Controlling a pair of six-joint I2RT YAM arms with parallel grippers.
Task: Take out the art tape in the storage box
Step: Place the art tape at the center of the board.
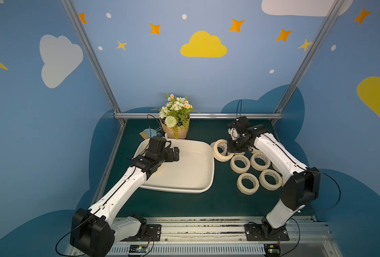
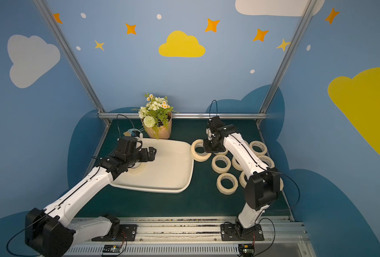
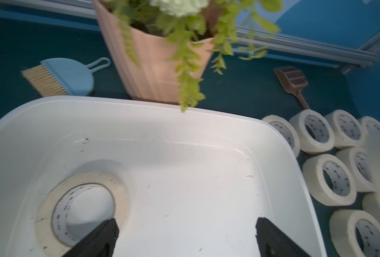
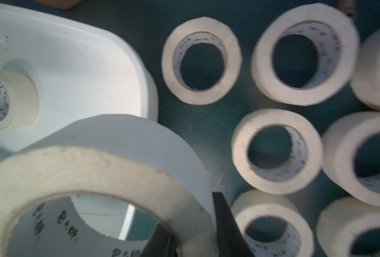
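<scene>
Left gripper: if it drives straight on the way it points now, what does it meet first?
Probably the storage box floor. The left gripper stands open and angles down into the box, with bare floor ahead between its fingers. The last tape roll lies off to one side, by one finger. Depth is unclear.

Storage box (image 1: pixel 198 169) mostly bare; flower pot (image 1: pixel 176 130) crowds rim.
</scene>
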